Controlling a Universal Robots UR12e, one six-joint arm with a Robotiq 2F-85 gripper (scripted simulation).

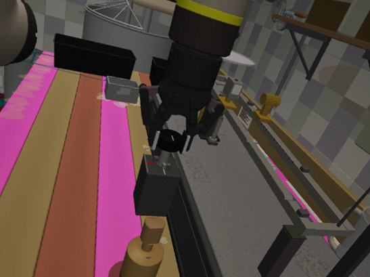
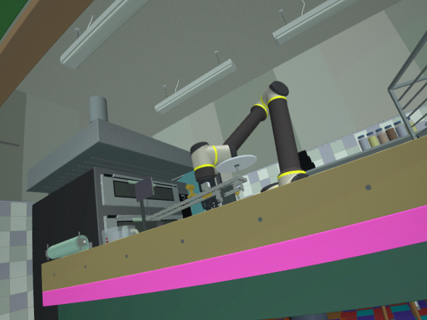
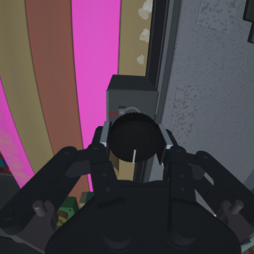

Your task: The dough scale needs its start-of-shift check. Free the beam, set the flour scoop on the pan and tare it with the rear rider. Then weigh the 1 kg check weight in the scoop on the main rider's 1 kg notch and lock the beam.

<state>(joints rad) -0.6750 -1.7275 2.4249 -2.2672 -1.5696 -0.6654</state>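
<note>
The black ribbed lock knob (image 1: 170, 140) (image 3: 134, 141), with a white index line, stands on a short post atop a dark box (image 1: 156, 188) at the scale's front-left edge, and my gripper (image 1: 171, 141) (image 3: 135, 142) is clamped around it from above. The brass check weight (image 1: 143, 256) stands on the table just in front of the box. The grey scoop (image 1: 122, 89) sits on the table behind the gripper. The beam (image 1: 279, 177) runs along the far side of the scale, with a brass rider (image 1: 267, 107) near its far end and the round pan (image 2: 236, 163) above that end.
Black bins (image 1: 94, 56) and a mixer bowl (image 1: 121, 33) stand at the table's far end. The grey scale base (image 1: 239, 207) fills the right half of the table. A wall shelf (image 1: 343, 37) hangs to the right. The striped tabletop lies to the left.
</note>
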